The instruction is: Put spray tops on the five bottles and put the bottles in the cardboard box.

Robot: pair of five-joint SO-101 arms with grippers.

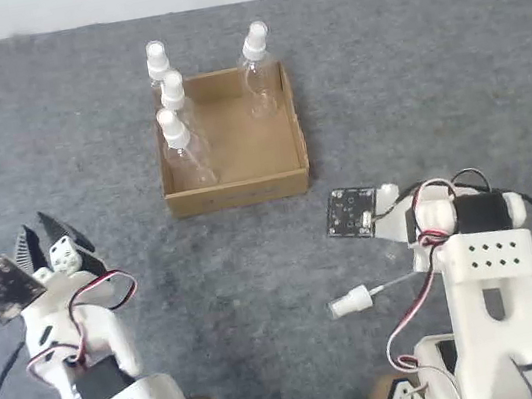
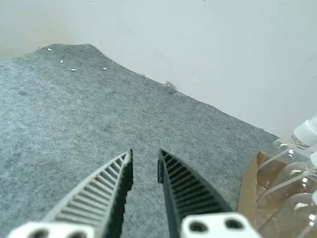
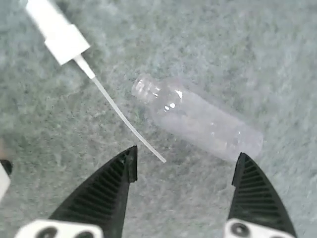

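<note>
The right claw [image 3: 187, 152] is spread wide and empty, poised over the last uncapped bottle [image 3: 198, 119]. That bottle lies on its side on the grey surface [image 1: 430, 82], with its open neck toward the loose spray top [image 3: 58, 29]. The spray top's thin dip tube [image 3: 124, 121] trails out to end just beside the bottle, close to one claw tip.

The step in hand looks like gripping this bottle so that it can be stood up and capped. A good grip would close across the middle of the body, square to its length, and keep the tube outside the jaws. The clear plastic will likely be light, slick and easy to squash, so a gentle squeeze should serve. The neck should be left free for the tube to go in.

The left claw [image 2: 145, 152] is released, its jaws only a narrow gap apart with nothing between them. It sits off to its own side, above bare surface.

Farther off stands the cardboard box [image 1: 237, 192], with four capped bottles [image 1: 185, 152] in or at it. Three cluster along its left wall and one stands in the far right corner. I cannot tell whether the farthest left one stands inside or just behind the rim.

The box's near and middle floor is open, so the fifth bottle can likely go there. There is plenty of open surface between both arms and the box.
</note>
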